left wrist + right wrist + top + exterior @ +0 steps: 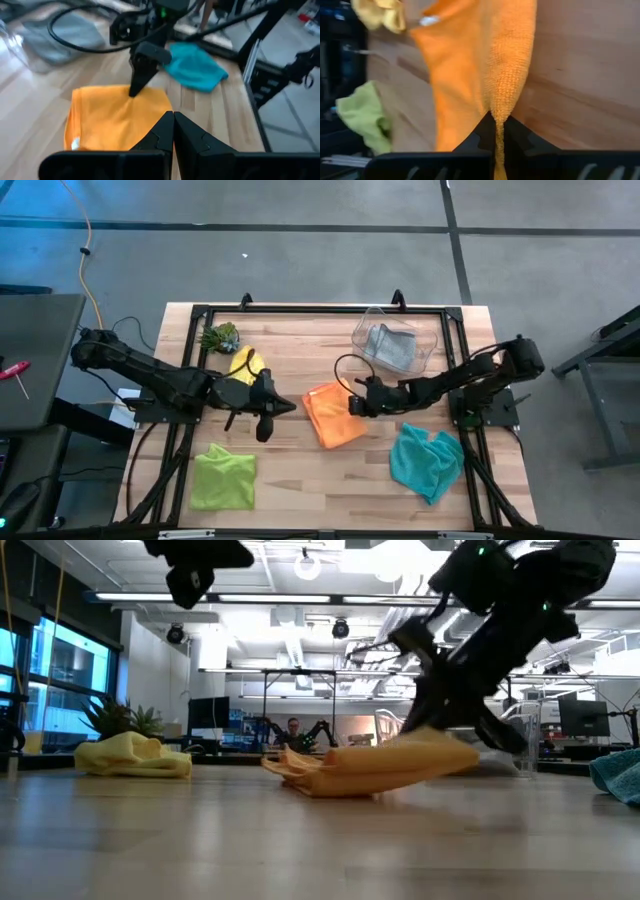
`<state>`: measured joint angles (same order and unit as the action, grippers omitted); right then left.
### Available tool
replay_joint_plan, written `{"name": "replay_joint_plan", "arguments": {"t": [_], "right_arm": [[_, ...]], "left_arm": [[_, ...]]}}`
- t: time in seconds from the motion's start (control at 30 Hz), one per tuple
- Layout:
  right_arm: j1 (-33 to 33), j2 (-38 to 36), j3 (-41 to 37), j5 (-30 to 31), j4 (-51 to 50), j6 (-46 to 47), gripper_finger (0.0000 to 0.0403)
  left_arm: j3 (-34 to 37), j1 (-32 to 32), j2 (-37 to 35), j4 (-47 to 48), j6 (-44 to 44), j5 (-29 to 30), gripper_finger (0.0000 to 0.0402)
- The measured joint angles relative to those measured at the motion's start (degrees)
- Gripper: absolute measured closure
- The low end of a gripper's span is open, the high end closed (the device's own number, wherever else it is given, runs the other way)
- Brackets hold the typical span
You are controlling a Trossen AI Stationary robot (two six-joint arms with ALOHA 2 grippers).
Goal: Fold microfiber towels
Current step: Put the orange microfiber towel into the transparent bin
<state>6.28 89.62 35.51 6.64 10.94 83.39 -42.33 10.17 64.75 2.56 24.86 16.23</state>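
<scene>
At mid-table, the right gripper [353,404] pinched the orange towel's [333,416] edge; the left gripper [283,406] hovered nearby, fingers pressed together.

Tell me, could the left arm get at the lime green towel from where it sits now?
Probably yes. The left gripper hangs shut above the table, holding nothing, and the lime green towel lies on the same side of the table with only bare wood between them. The right gripper is busy pinching the orange towel.
</scene>
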Motion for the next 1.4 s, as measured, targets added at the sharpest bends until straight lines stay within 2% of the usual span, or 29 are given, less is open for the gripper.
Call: {"name": "replay_joint_plan", "arguments": {"t": [0.3,0.6,0.7,0.83,1.13,1.23,1.4], "right_arm": [[0.01,-9.06,0.11,2.15,-0.68,-1.04,0.0403],[-4.11,-23.7,0.22,7.06,-5.55,-3.98,0.0403],[-7.05,-28.52,0.69,7.52,-8.63,-5.74,0.0403],[-11.82,-32.77,5.39,7.58,-17.3,-10.33,0.0403],[-26.78,-34.24,21.33,7.69,-42.35,-24.55,0.0403],[-31.47,-34.31,21.7,6.01,-45.67,-26.55,0.0403],[-36.32,-34.93,15.15,1.88,-43.49,-25.08,0.0403]], "left_arm": [[0.0,-0.02,-3.58,-0.02,0.0,1.09,0.0401],[0.0,-0.02,-3.71,-1.31,0.0,1.07,0.0401],[0.0,-0.01,-3.71,-1.31,0.0,1.04,0.0401],[0.0,-0.02,-3.71,-1.79,0.0,0.98,0.0401],[0.0,-0.02,-3.71,-2.77,-0.02,0.94,0.0402],[0.0,-0.02,-3.71,-2.79,0.0,0.98,0.0402],[0.0,-0.02,-3.71,-2.83,0.0,1.07,0.0402]]}}
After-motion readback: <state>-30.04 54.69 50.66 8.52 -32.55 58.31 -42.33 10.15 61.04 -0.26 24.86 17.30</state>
